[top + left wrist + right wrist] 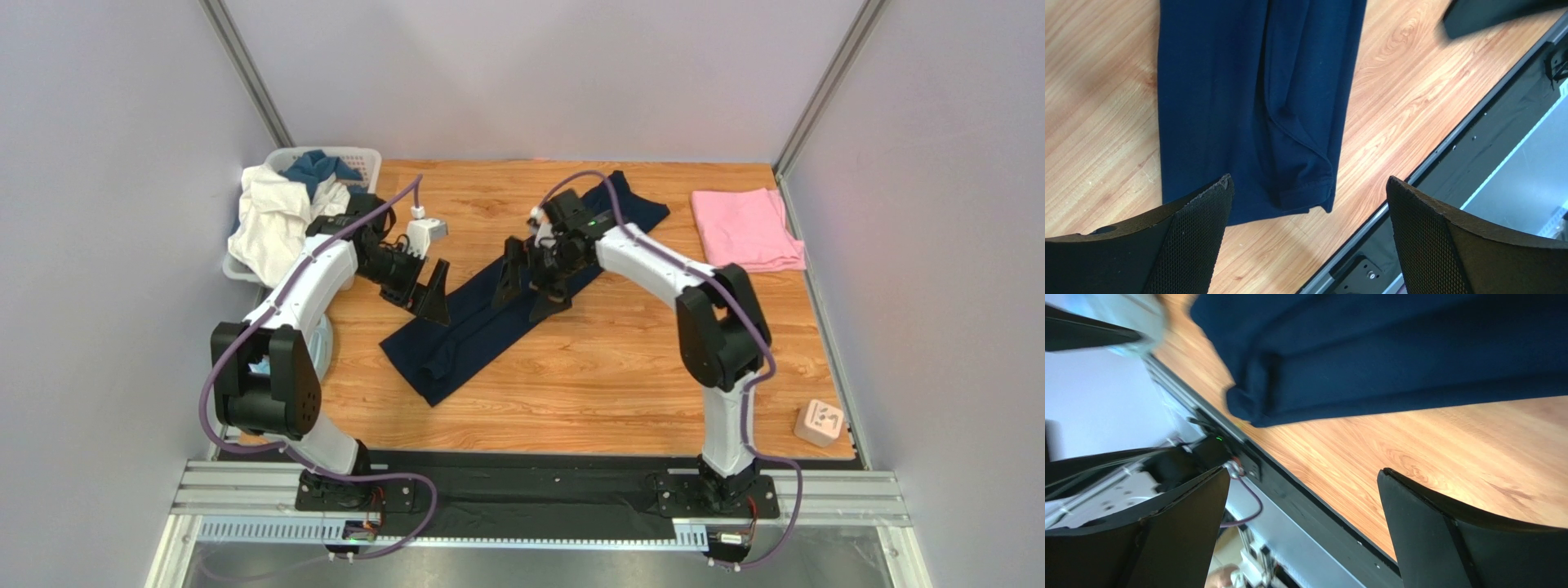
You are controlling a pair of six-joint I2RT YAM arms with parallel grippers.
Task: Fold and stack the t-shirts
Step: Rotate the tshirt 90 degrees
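Behind right claw [530, 288], navy t-shirt [466, 337] partly unseen

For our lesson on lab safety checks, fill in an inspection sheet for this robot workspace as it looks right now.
Surface: wooden table.
Job's things: navy t-shirt folded into a long strip, diagonal mid-table; pink t-shirt folded at far right, apart, not stacked.
Clutter: basket of clothes far left; small tan block near right.
Grippers: left gripper and right gripper open, empty, at the navy t-shirt.
Cables: purple cables loop along both arms.
Surroundings: grey walls, metal rail at near edge.
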